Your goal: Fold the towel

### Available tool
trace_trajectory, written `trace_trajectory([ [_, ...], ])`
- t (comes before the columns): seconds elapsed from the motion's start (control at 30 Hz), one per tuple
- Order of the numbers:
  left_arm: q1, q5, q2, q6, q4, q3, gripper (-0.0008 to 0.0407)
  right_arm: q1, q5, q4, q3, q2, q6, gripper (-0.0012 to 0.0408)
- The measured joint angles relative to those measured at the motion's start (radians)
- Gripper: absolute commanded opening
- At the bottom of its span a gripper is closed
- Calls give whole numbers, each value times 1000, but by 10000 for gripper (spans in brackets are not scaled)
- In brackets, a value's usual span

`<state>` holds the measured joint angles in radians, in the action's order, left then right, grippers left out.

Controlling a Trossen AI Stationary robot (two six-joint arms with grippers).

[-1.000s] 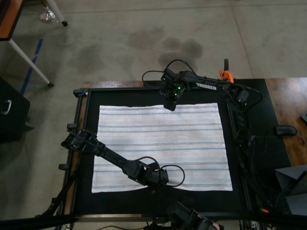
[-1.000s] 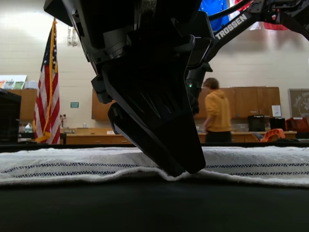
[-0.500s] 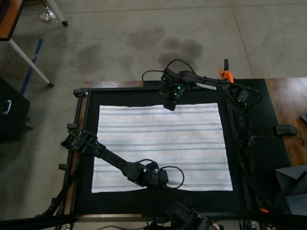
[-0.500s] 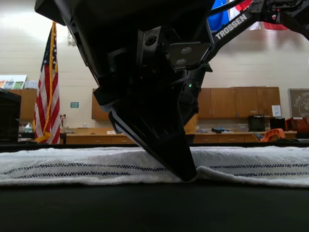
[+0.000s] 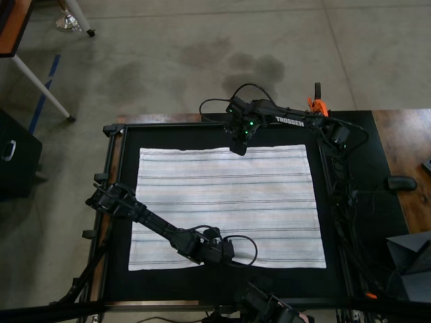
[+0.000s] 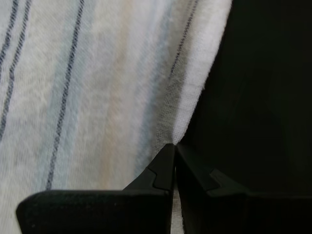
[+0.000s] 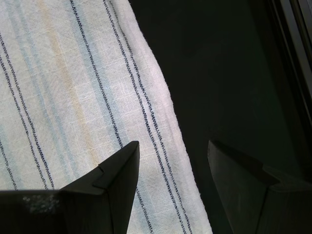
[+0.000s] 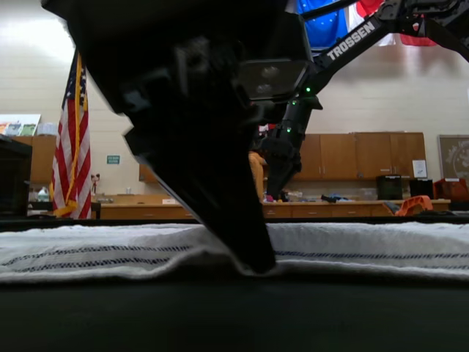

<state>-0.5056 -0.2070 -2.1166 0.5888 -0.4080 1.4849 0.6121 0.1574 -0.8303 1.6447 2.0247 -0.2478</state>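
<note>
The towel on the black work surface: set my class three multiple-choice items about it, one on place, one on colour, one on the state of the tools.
1. Where does the left tool meet the towel?
A. its middle
B. its edge
C. nowhere

2. What colour are the towel's thin stripes?
A. red and yellow
B. green
C. dark and pale blue

3. How does the right tool stand?
A. open above the towel's edge
C. shut on the towel
B. holding a cup

Answers:
1 B, the left wrist view shows the shut tips pinching the hem beside the black work surface.
2 C, both wrist views show this.
3 A, its fingers stand apart, holding nothing.
</note>
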Motion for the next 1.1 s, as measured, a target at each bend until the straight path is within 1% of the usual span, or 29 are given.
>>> trace_trajectory([
  [0.1, -13, 3, 8, 0, -48, 18, 0, 0, 0, -2, 0, 0, 1, 188],
  [0.3, -29, 17, 33, 29, -58, 21, 0, 0, 0, 0, 0, 0, 4, 188],
  [0.4, -30, 34, 50, 38, -68, 47, 0, 0, 0, 16, 0, 0, 3, 188],
  [0.5, -32, 28, 56, 38, -54, 52, 0, 0, 0, 53, 0, 0, 1, 188],
  [0.67, -32, 16, 54, 62, -6, 50, 0, 0, 6, 60, -1, 11, -13, 188],
  [0.73, -34, 15, 47, 63, -6, 50, 0, 0, 27, 52, -1, 30, -15, 188],
  [1.0, -36, 15, 40, 63, -3, 48, 0, -3, 64, 60, -1, 87, -18, 188],
  [1.1, -36, 15, 40, 63, -2, 48, 0, -3, 119, 67, -1, 103, -19, 188],
])
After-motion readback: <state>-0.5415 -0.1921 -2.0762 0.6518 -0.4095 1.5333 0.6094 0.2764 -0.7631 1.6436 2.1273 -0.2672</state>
